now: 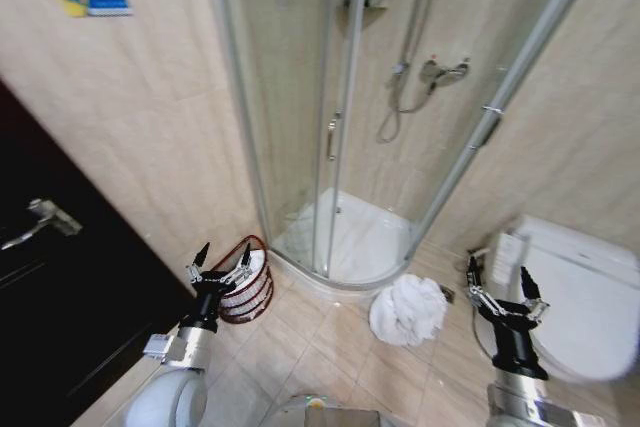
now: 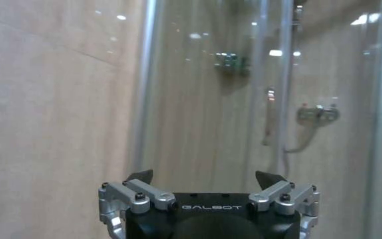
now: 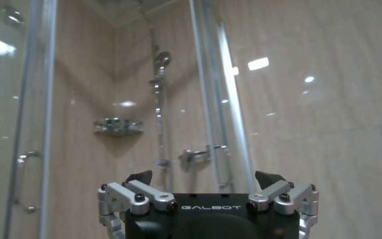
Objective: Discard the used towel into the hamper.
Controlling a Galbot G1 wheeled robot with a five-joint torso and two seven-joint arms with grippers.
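Head view showed the white towel (image 1: 408, 311) crumpled on the floor tiles, just in front of the shower tray (image 1: 350, 247) and beside the toilet (image 1: 580, 297). It lay left of the right gripper (image 1: 496, 277) and nearer to it than to the left gripper (image 1: 220, 259). Both grippers stood raised, released and empty. The hamper (image 1: 248, 282) sat far left against the wall, partly hidden behind the left gripper. The towel had no clear long axis; its folds were hard to make out.

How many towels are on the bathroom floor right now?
1. A crumpled white towel lies on the floor tiles beside the shower base, between the hamper and the toilet. Others could be hidden inside the hamper.
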